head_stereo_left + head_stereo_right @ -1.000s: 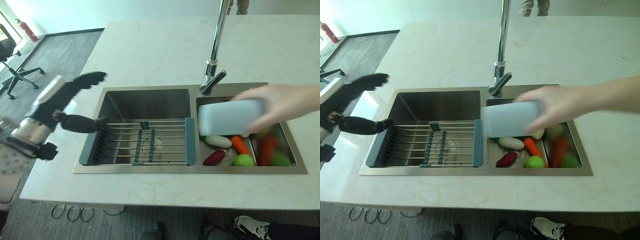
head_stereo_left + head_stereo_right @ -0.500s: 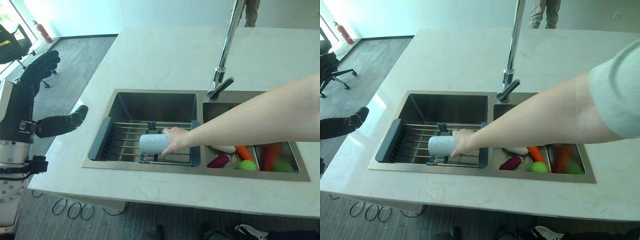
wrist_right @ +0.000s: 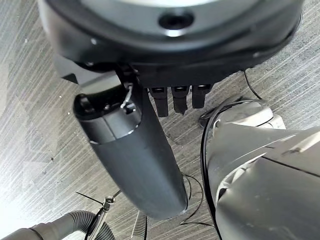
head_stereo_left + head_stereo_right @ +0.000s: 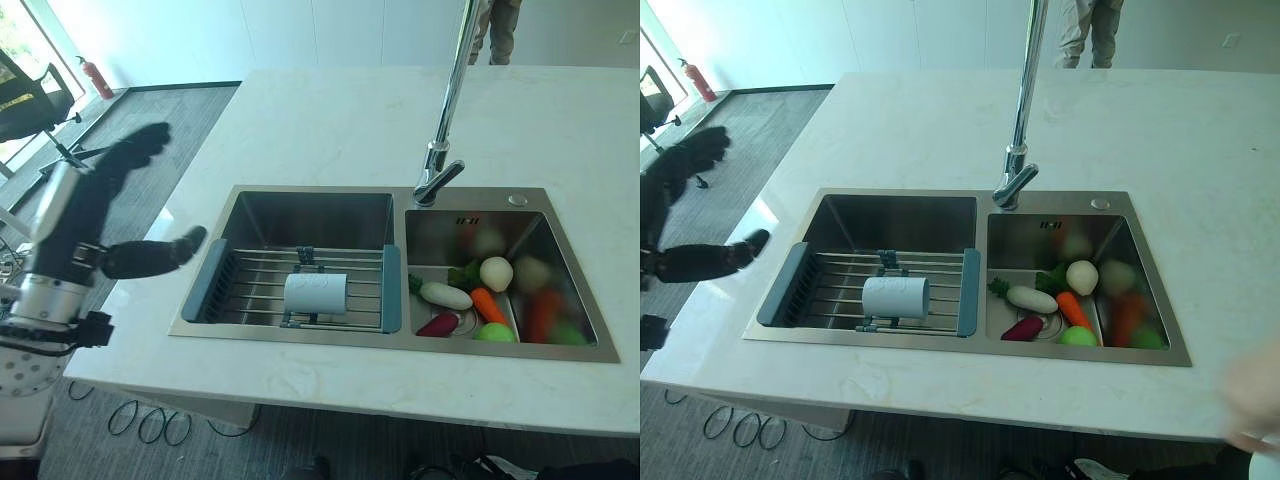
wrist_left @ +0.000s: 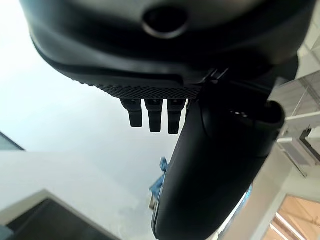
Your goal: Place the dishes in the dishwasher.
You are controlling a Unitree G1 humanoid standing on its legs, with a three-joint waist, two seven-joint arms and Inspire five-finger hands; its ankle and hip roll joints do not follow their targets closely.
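Observation:
A white cup (image 4: pixel 315 293) lies on its side on the wire drying rack (image 4: pixel 240 290) that spans the sink's left basin (image 4: pixel 300 215). My left hand (image 4: pixel 75 215) is raised off the counter's left edge, well left of the rack. It is open, with fingers spread upward and the thumb (image 4: pixel 150 255) pointing toward the rack, and it holds nothing. The left wrist view shows the same thumb (image 5: pixel 210 170) extended. My right hand (image 3: pixel 135 155) hangs over the floor, open and empty.
The right basin (image 4: pixel 440 235) holds several toy vegetables, among them a carrot (image 4: pixel 488 305) and a white radish (image 4: pixel 445 295). A tall chrome faucet (image 4: pixel 445 140) rises behind the sink. A person's blurred hand (image 4: pixel 1255 390) is at the counter's near right corner. An office chair (image 4: pixel 25 100) stands far left.
A person's arm laid the white cup on the rack and drew back to the right. My left hand swung nearer the counter edge. The camera shifted.

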